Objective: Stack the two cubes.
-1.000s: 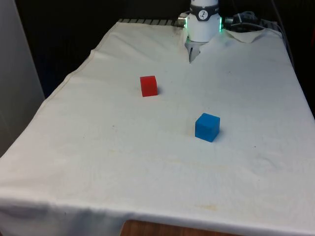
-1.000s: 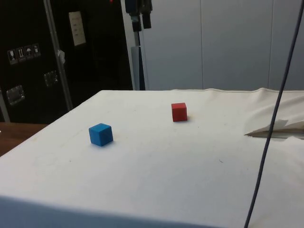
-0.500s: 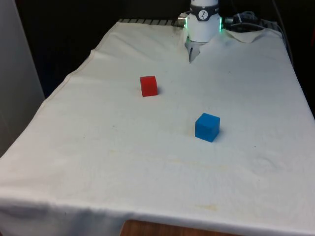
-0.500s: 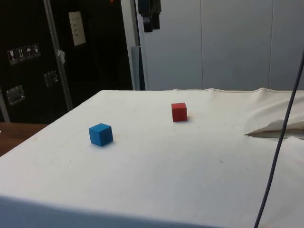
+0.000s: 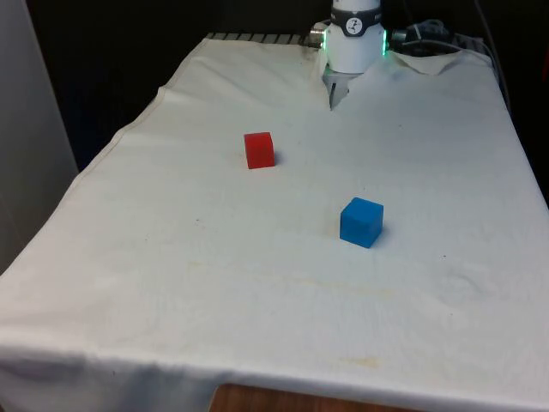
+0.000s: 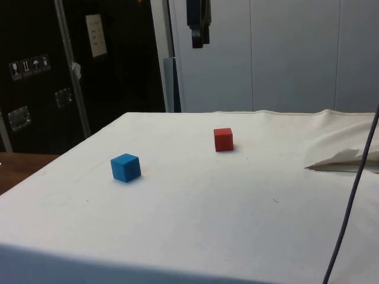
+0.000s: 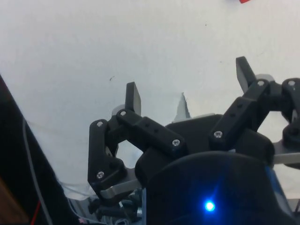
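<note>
While the two cubes sit untouched on the white-clothed bench (image 5: 171, 257), the only thing that has changed over the last second is the pincer (image 6: 198, 35): in the side view it has slid from above the dark cabinets toward the middle of the scene, high over the cloth, and now hangs nearer the column above the red cube (image 6: 223, 139). In the wrist view the pincer (image 7: 187, 91) is spread wide with nothing between its fingers (image 7: 133, 96), looking down on bare cloth, with a sliver of the red cube (image 7: 243, 1) just entering at the edge.

The red cube (image 5: 259, 149) lies toward the far part of the bench, on the front view's left of centre. The blue cube (image 5: 361, 221) rests nearer the camera and to the front view's right, well apart from the red one; in the side view the blue cube (image 6: 125, 167) sits closer to the bench's near edge. Neither has shifted.

The drift suggests the approach phase has begun, probably with the red cube as the first pick, though nothing is grasped yet. The arm would next need to centre over a cube and descend with the fingers straddling it.
</note>
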Controlling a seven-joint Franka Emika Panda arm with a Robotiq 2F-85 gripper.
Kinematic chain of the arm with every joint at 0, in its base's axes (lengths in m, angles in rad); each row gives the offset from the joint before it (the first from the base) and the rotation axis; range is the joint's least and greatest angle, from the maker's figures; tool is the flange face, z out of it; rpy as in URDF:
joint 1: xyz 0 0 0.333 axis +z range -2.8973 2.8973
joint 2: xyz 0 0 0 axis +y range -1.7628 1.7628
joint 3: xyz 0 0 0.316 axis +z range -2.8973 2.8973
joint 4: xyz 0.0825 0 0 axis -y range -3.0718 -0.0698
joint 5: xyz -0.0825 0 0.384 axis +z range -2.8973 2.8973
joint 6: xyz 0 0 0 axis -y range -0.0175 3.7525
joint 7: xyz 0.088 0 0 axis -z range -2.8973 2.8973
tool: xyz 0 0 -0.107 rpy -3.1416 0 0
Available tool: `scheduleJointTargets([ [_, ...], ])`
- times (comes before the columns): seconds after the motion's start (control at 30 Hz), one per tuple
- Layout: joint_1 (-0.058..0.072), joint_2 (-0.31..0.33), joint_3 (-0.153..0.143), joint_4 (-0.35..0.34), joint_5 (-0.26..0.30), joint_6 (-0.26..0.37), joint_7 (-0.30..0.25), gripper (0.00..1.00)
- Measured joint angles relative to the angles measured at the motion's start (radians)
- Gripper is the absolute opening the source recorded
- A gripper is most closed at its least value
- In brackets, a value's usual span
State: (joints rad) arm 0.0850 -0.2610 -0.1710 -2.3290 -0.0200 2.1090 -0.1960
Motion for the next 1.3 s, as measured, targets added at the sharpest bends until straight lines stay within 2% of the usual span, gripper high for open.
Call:
scheduleJointTargets([
  [0.23, -0.002, 0.0, 0.0, -0.025, -0.027, 0.025, 0.005, 1.0],
  [0.73, -0.007, 0.024, -0.016, -0.092, -0.079, 0.124, 0.012, 1.0],
  [1.0, -0.008, 0.049, -0.053, -0.115, -0.101, 0.17, -0.009, 1.0],
  [1.07, -0.008, 0.049, -0.053, -0.115, -0.101, 0.17, -0.009, 1.0],
  [1.3, -0.009, 0.086, -0.096, -0.131, -0.105, 0.224, -0.054, 1.0],
])
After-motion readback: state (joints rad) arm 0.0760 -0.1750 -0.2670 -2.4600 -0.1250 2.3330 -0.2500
